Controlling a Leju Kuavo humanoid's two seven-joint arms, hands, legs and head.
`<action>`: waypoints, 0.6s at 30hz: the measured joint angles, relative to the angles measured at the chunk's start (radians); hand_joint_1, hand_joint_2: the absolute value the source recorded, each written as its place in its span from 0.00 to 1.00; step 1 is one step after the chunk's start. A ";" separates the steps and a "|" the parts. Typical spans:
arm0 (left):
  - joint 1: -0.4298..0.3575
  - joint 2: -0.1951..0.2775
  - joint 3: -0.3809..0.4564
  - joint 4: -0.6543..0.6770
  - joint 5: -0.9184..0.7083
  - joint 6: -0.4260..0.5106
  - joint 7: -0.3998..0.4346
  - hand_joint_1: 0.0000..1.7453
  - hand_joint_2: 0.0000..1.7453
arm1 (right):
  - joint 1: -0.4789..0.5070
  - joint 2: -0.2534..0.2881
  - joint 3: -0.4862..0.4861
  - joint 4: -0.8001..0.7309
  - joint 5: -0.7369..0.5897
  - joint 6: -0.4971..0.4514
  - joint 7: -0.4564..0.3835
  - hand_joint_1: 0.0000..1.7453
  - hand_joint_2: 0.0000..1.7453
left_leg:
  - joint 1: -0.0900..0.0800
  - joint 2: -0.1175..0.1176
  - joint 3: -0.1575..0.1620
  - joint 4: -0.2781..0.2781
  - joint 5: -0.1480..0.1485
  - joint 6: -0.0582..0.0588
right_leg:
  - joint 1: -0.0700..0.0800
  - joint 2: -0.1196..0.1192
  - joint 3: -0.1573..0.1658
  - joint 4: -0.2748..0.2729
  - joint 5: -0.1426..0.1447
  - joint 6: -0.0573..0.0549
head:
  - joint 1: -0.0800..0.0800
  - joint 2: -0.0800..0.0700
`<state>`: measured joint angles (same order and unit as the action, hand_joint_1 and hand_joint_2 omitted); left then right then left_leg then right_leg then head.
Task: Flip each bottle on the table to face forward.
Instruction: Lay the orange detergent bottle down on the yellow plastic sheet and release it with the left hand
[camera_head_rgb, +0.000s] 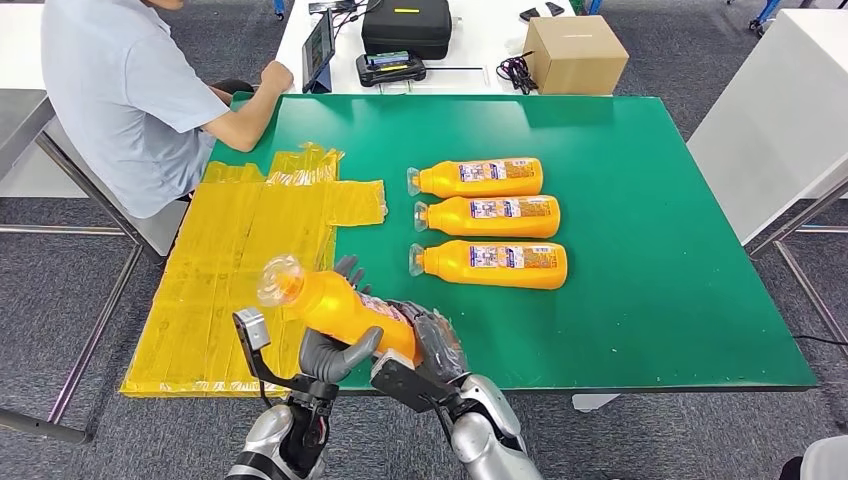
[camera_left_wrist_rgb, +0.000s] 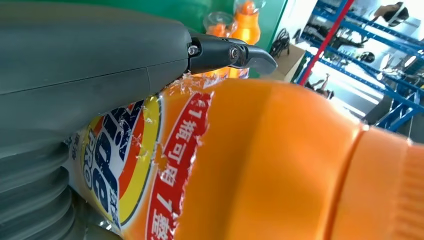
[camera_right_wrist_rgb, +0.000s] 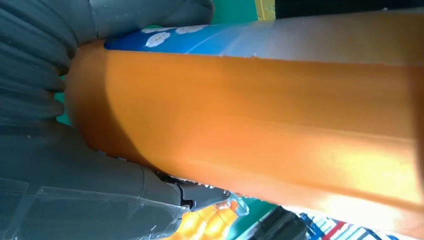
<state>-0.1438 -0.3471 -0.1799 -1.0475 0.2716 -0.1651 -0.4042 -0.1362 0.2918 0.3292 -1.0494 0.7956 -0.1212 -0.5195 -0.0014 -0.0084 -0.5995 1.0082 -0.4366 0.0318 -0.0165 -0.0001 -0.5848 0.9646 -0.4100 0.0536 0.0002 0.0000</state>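
Note:
An orange bottle (camera_head_rgb: 335, 305) with a clear cap is lifted above the table's near edge, cap pointing up and to the left. My left hand (camera_head_rgb: 335, 355) grips it from below with the thumb (camera_head_rgb: 360, 348) across its body. My right hand (camera_head_rgb: 430, 345) wraps its base end. Up close, the left wrist view has the bottle (camera_left_wrist_rgb: 280, 160) with its red, blue and yellow label under my left hand (camera_left_wrist_rgb: 90, 65). In the right wrist view my right hand (camera_right_wrist_rgb: 75, 170) clasps the plain orange side of the bottle (camera_right_wrist_rgb: 260, 125). Three orange bottles (camera_head_rgb: 480, 178), (camera_head_rgb: 490, 215), (camera_head_rgb: 492, 263) lie in a row mid-table, caps left, white labels up.
Yellow plastic sheets (camera_head_rgb: 240, 260) cover the green table's (camera_head_rgb: 650, 250) left part. A person in a light shirt (camera_head_rgb: 120, 90) sits at the far left corner, arm on the table. A cardboard box (camera_head_rgb: 575, 52) and a black case (camera_head_rgb: 405, 25) stand on the white table beyond.

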 joint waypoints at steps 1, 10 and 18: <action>-0.002 0.000 0.000 0.002 -0.013 0.013 0.001 0.00 1.00 | 0.000 0.000 0.004 0.000 0.010 -0.009 0.003 1.00 1.00 | 0.000 0.000 0.000 0.000 0.000 0.000 | 0.000 0.000 0.000 0.000 0.000 0.000 | 0.000 0.000; -0.007 0.000 0.000 0.012 -0.025 0.022 -0.013 1.00 1.00 | -0.002 0.000 0.016 0.003 -0.003 -0.006 0.013 0.38 1.00 | 0.000 0.000 0.000 0.000 0.000 0.000 | 0.000 0.000 0.000 0.000 0.000 0.000 | 0.000 0.000; -0.001 0.000 -0.001 -0.017 -0.014 -0.002 -0.047 1.00 1.00 | -0.006 0.000 0.009 0.017 -0.091 0.052 -0.011 0.00 1.00 | 0.000 0.000 0.000 0.000 0.000 0.000 | 0.000 0.000 0.000 0.000 0.000 0.000 | 0.000 0.000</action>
<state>-0.1453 -0.3471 -0.1805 -1.0644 0.2573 -0.1670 -0.4514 -0.1423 0.2918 0.3385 -1.0320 0.7048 -0.0692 -0.5303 -0.0014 -0.0085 -0.5997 1.0082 -0.4365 0.0317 -0.0165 -0.0001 -0.5848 0.9646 -0.4100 0.0536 0.0003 0.0000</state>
